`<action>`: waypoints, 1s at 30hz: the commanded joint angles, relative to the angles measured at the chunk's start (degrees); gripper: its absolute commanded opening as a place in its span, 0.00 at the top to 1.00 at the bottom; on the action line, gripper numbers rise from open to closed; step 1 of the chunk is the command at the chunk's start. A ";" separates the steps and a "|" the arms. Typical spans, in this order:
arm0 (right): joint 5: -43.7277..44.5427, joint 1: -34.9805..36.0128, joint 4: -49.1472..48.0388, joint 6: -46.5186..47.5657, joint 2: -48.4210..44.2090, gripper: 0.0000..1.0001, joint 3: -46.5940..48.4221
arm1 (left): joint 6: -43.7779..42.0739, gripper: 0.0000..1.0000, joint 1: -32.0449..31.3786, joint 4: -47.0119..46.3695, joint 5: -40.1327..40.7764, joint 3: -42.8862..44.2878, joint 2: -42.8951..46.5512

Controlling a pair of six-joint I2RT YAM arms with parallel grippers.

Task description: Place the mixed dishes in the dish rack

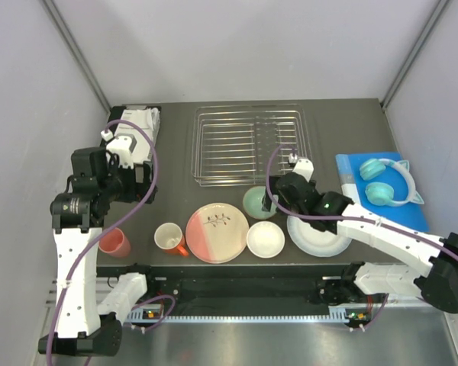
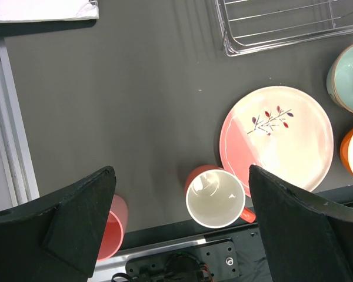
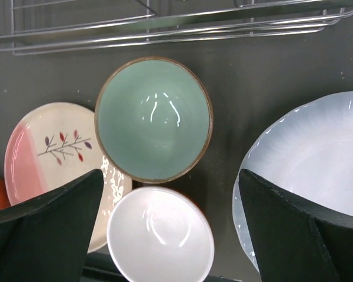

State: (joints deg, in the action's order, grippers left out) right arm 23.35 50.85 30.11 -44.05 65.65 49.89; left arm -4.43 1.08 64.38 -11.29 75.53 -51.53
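The wire dish rack stands empty at the back of the table. In front of it lie the mint green bowl, the pink-and-cream twig plate, a white bowl, a white plate, the orange mug and the salmon cup. My left gripper is open and empty, high above the mug and the cup. My right gripper is open and empty above the green bowl and the white bowl.
A black tray with white papers stands at the back left. Teal headphones lie on a blue board at the right. The dishes sit close to the table's front edge. Walls close in the sides.
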 commanded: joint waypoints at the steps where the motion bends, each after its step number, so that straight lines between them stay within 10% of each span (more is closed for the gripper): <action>1: 6.52 0.04 -3.83 -4.11 2.20 0.04 -0.23 | -0.14 0.01 0.06 -1.54 -0.14 0.06 0.55; 30: 9.43 -2.95 -0.05 -12.37 23.38 0.19 8.91 | -0.67 0.01 0.15 -0.75 -1.54 2.87 0.55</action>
State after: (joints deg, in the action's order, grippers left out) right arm 30.28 48.45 27.38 -54.17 87.29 55.29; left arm -4.67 1.08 64.49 -12.08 76.01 -51.53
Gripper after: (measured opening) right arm 0.814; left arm 0.991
